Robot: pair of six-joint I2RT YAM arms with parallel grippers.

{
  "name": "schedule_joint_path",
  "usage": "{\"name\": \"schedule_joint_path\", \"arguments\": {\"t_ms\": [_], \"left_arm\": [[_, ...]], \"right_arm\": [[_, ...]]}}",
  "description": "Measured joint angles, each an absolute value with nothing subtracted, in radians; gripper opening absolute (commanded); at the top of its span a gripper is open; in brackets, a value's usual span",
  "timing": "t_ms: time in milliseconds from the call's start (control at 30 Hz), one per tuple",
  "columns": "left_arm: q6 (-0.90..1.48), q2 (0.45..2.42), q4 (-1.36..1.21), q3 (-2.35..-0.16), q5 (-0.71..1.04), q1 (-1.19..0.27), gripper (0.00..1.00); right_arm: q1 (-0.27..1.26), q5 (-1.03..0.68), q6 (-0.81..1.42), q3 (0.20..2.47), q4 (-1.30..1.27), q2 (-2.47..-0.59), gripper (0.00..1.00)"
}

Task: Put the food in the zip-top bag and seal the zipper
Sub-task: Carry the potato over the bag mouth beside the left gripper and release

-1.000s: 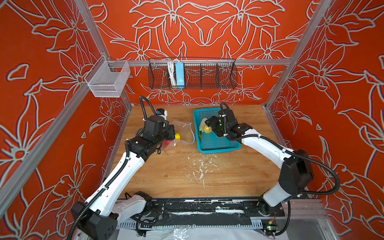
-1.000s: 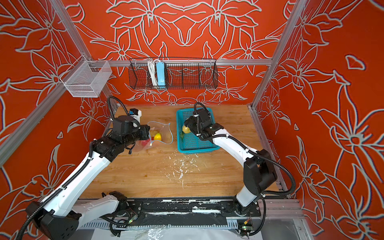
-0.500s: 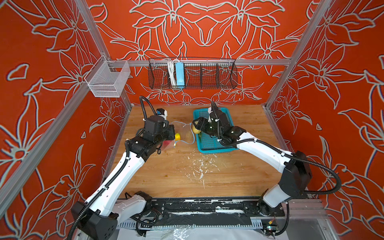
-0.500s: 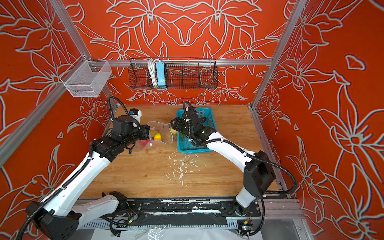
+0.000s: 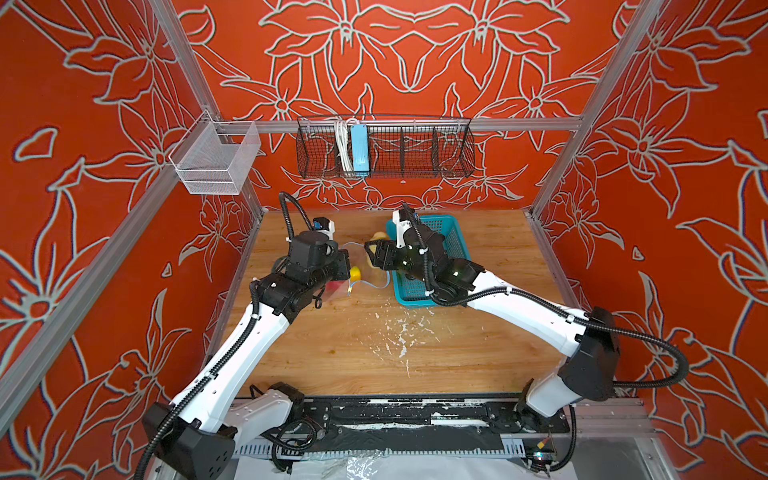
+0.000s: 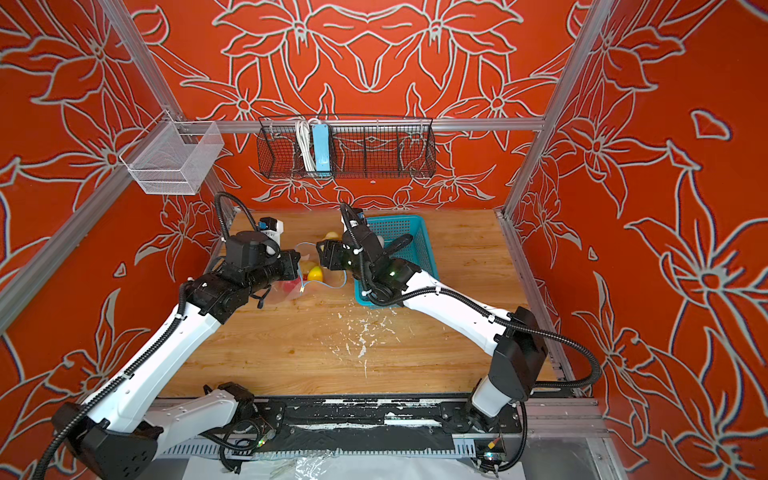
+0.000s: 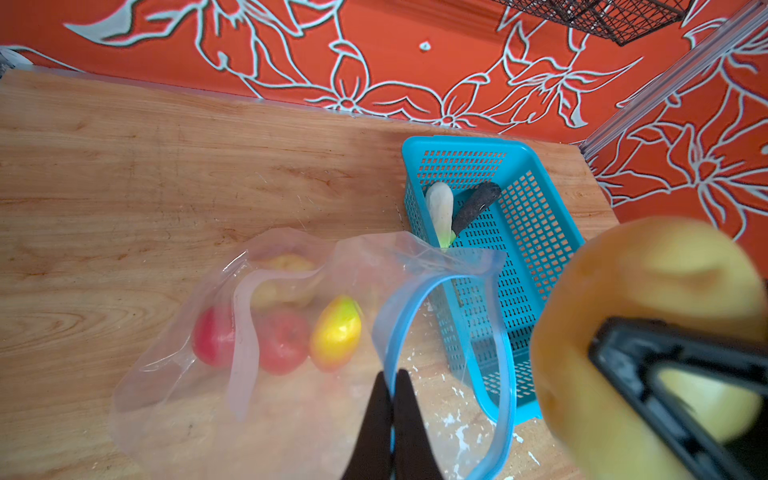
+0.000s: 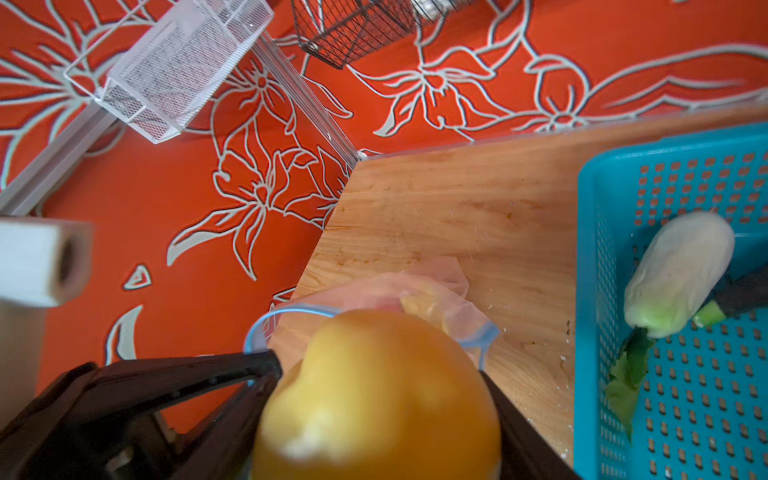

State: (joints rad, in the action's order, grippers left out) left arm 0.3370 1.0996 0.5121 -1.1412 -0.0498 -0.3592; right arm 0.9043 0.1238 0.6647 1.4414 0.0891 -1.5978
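Pinch of left gripper (image 7: 392, 384) on zipper (image 7: 399, 316), zip-top bag (image 7: 174, 395) agape left of basket (image 7: 457, 143); tomatoes (image 7: 282, 340), red-yellow fruit (image 7: 336, 332), potato (image 7: 284, 266) inside. Right gripper (image 5: 376, 249) clamped around second potato (image 7: 648, 316), just left of basket. Leafy vegetable (image 7: 439, 205), eggplant (image 7: 478, 203) inside basket.

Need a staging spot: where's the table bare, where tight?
Bare: tabletop in front of bag and basket, between the arms; strip from basket to right rail. Tight: between bag mouth and basket, where the held potato hangs.
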Motion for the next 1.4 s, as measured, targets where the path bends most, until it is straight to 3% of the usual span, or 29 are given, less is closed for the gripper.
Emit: {"name": "schedule_joint_path", "arguments": {"t_ms": [367, 800, 967, 1033, 1067, 1400], "left_arm": [[0.337, 1.099, 0.507, -1.137, -0.050, -0.359, 0.00], [0.337, 1.099, 0.507, -1.137, -0.051, -0.359, 0.00], [0.337, 1.099, 0.507, -1.137, -0.051, -0.359, 0.00], [0.337, 1.099, 0.507, -1.137, -0.051, -0.359, 0.00], [0.337, 1.099, 0.507, -1.137, -0.051, -0.359, 0.00], [0.337, 1.099, 0.507, -1.137, -0.057, -0.359, 0.00]], "right_arm": [[0.973, 0.253, 0.548, 1.522, 0.116, -1.687, 0.62], [0.979, 0.280, 0.529, 1.531, 0.142, -1.768, 0.65], [0.983, 0.273, 0.527, 1.535, 0.154, -1.784, 0.76], [0.984, 0.270, 0.527, 1.549, 0.168, -1.792, 0.85], [0.984, 0.268, 0.529, 1.555, 0.176, -1.793, 0.97], [0.984, 0.252, 0.527, 1.549, 0.198, -1.775, 0.98]]}}
